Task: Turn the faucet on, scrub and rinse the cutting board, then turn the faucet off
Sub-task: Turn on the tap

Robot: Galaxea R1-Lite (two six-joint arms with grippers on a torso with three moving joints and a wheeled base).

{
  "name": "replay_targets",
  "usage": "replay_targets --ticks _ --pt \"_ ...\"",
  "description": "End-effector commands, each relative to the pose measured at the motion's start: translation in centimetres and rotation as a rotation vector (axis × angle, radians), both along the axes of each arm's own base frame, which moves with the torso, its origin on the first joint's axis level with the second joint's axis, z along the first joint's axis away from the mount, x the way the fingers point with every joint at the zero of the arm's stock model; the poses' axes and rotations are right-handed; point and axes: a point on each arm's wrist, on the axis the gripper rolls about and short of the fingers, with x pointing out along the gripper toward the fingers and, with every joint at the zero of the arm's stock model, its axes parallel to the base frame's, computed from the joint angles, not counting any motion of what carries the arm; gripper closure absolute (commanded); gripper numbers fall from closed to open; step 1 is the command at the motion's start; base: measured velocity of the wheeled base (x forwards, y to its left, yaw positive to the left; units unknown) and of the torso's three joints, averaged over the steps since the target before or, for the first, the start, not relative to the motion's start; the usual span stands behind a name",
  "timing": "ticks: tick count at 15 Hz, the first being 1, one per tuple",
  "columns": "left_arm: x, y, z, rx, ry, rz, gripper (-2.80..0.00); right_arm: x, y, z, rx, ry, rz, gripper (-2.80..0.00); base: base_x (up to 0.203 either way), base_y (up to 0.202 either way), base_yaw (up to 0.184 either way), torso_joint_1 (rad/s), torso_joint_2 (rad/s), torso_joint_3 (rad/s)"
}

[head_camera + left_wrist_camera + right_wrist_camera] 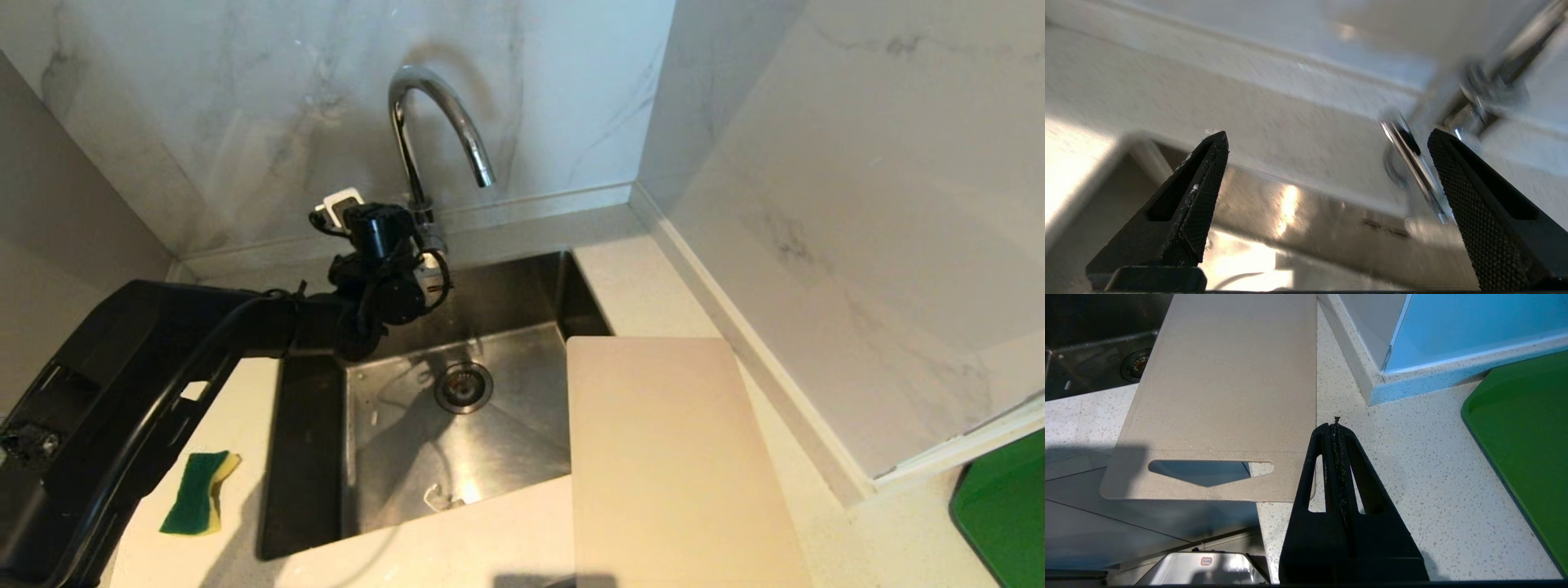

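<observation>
At the back rim of the sink (522, 282), against the veined marble-look wall: the faucet (433, 122), a polished chrome gooseneck with a high arched spout, its thin lever (1414, 163) slanting out near the base. Sink: brushed steel, rectangular, with a round drain (463, 385) in the floor. Left gripper (424, 245): black, fingers with knurled pads (1206, 192), spread wide, raised beside the faucet's base with the lever just inside one finger. Cutting board (669, 457): cream-white, flat, matte, rounded corners, elongated handle slot (1208, 470); lies on the speckled countertop (882, 531) right of the sink, one long edge over the basin. Sponge (198, 492): green scouring face on yellow foam, on the counter left of the sink. Right gripper (1336, 428): black, fingers pressed together, over the counter beside the board's handle end.
</observation>
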Motion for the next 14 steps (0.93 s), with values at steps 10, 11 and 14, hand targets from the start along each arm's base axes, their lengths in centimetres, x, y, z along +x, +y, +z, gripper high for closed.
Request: replay_targets --ticks 10,11,14 --pt "0.9 0.5 -1.9 -0.042 0.006 0.049 -2.80 0.0 0.0 0.0 0.000 0.000 0.000 0.00 0.000 0.000 0.000 0.000 0.00 0.000" --pt "0.7 0.5 -1.7 -0.046 0.008 0.052 -2.80 0.0 0.0 0.0 0.000 0.000 0.000 0.00 0.000 0.000 0.000 0.000 0.00 0.000" --pt "0.1 0.5 -1.1 -0.080 0.036 0.052 -2.80 0.0 0.0 0.0 0.000 0.000 0.001 0.00 0.000 0.000 0.000 0.000 0.00 0.000"
